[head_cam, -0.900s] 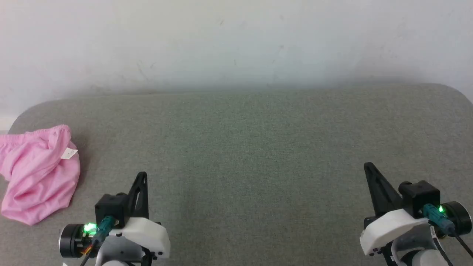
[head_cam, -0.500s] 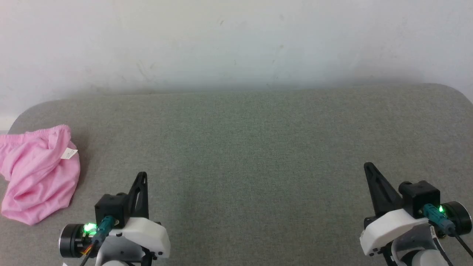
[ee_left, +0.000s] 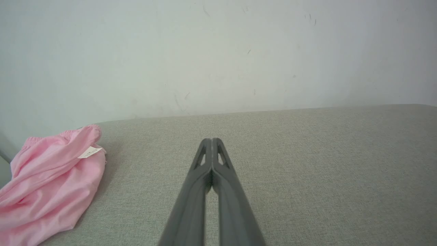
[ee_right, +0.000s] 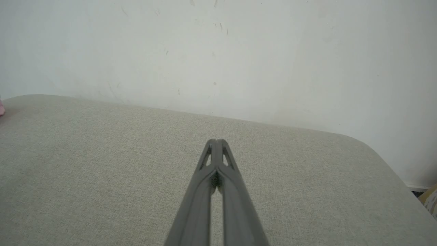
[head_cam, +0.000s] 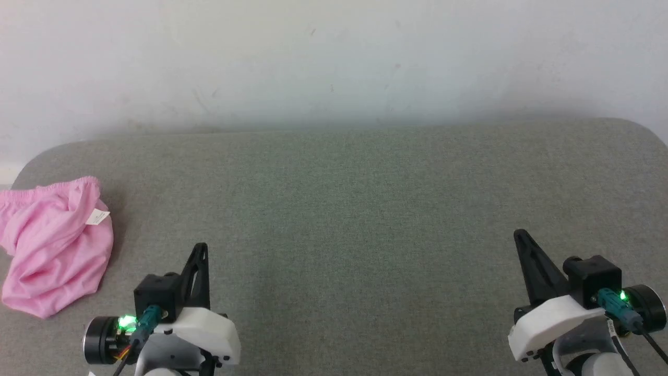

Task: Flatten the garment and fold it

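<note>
The light pink shorts (head_cam: pixel 52 245) lie crumpled at the far left of the grey padded surface (head_cam: pixel 355 209), their gathered waistband along the top and a small white care label (head_cam: pixel 97 216) showing. The left wrist view has the shorts (ee_left: pixel 47 186) at its lower left. My left gripper (head_cam: pixel 201 250) rests at the lower left, shut and empty, to the right of the shorts and apart from them; its tips (ee_left: pixel 211 140) are pressed together. At the lower right my right gripper (head_cam: pixel 520 237) is shut too, with its tips (ee_right: pixel 216 141) touching and nothing held.
A white wall (head_cam: pixel 334 57) rises right behind the surface. The surface's rounded corners sit at the far left and far right. In the right wrist view its right edge (ee_right: pixel 392 171) drops off to the floor.
</note>
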Controlling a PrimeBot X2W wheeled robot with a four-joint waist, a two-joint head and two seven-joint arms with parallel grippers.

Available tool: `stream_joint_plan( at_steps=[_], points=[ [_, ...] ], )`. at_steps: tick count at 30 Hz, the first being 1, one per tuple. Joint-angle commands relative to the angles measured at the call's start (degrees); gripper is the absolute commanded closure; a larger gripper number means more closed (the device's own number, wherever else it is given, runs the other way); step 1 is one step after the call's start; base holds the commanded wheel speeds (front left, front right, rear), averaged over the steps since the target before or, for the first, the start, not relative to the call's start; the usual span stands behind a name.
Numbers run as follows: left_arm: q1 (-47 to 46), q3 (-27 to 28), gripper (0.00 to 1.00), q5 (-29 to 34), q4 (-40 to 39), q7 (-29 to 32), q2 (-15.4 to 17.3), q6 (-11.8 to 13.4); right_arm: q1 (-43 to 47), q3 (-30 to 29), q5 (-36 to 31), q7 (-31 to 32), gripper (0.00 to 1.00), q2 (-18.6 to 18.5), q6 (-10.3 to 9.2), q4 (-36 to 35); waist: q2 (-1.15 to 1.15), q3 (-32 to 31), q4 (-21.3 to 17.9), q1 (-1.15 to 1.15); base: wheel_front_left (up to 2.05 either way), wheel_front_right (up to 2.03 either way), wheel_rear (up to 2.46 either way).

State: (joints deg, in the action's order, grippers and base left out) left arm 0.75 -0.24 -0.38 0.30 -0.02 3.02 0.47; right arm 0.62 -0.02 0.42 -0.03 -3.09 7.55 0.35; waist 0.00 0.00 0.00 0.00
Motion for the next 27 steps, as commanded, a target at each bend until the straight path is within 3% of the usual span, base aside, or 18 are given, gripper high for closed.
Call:
stream_joint_plan(
  at_steps=[1, 19, 20, 27],
  points=[
    [-0.75, 0.24, 1.0, 0.38, -0.3, 0.02, -0.14, -0.47, -0.62, 0.02, -0.42, 0.03, 1.0, 0.22, -0.06, -0.35, 0.0, 0.0, 0.0, 0.0, 0.0, 0.0, 0.0],
    [-0.75, 0.24, 1.0, 0.38, -0.3, 0.02, -0.14, -0.47, -0.62, 0.02, -0.42, 0.03, 1.0, 0.22, -0.06, -0.35, 0.0, 0.0, 0.0, 0.0, 0.0, 0.0, 0.0],
    [-0.75, 0.24, 0.0, 0.38, -0.3, 0.02, -0.14, -0.47, -0.62, 0.02, -0.42, 0.03, 0.0, 0.22, -0.06, -0.35, 0.0, 0.0, 0.0, 0.0, 0.0, 0.0, 0.0],
    [0.0, -0.31, 0.0, -0.29, 0.37, -0.39, 0.01, 0.19, -0.03, -0.11, 0.26, -0.4, 0.0, -0.03, 0.0, 0.3, 0.0, 0.01, 0.0, 0.0, 0.0, 0.0, 0.0]
  ],
)
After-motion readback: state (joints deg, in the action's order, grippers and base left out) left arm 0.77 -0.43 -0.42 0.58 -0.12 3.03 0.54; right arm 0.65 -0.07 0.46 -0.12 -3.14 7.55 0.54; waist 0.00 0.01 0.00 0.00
